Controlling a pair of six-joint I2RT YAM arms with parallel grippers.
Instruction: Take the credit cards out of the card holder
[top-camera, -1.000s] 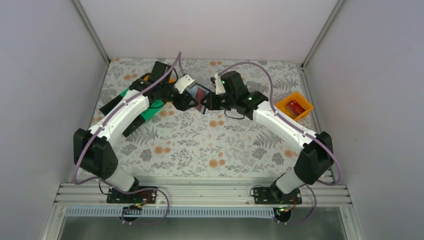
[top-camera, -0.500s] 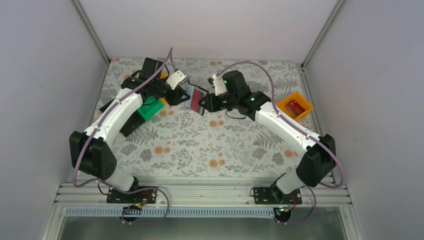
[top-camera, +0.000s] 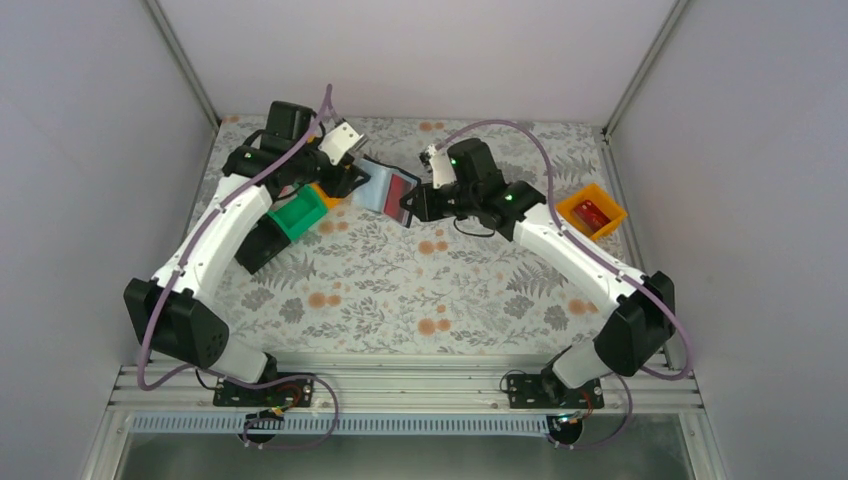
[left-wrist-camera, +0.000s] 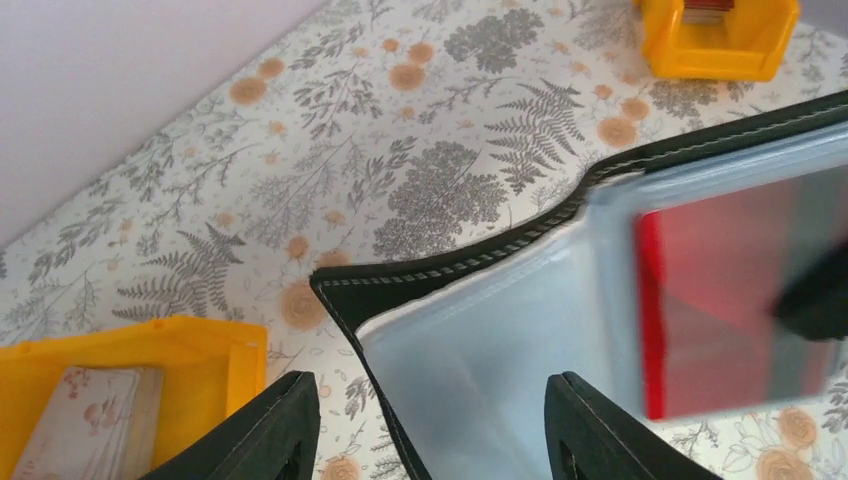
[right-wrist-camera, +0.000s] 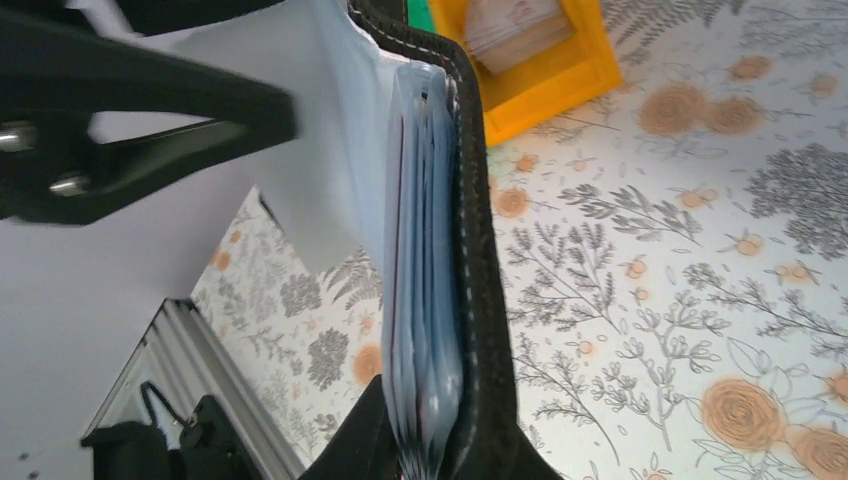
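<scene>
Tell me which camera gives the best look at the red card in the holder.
Left wrist: the red card faces the lens, large, behind a clear pocket of the open card holder. Top external shows only a small red patch. Right wrist sees the holder edge-on, so the card is hidden.

The top external camera looked down from above and behind the arm bases, taking in the whole flowered desk (top-camera: 420, 290) from afar. The left wrist camera sat close over the card holder (left-wrist-camera: 470, 340), facing across the desk toward the right-hand orange tray (left-wrist-camera: 715, 45), the left jaws at its bottom edge. The right wrist camera peered along the holder's edge, nearer still, facing leftward. All three shared the holder, and both wrist views shared the left-hand orange tray (right-wrist-camera: 540, 70).
</scene>
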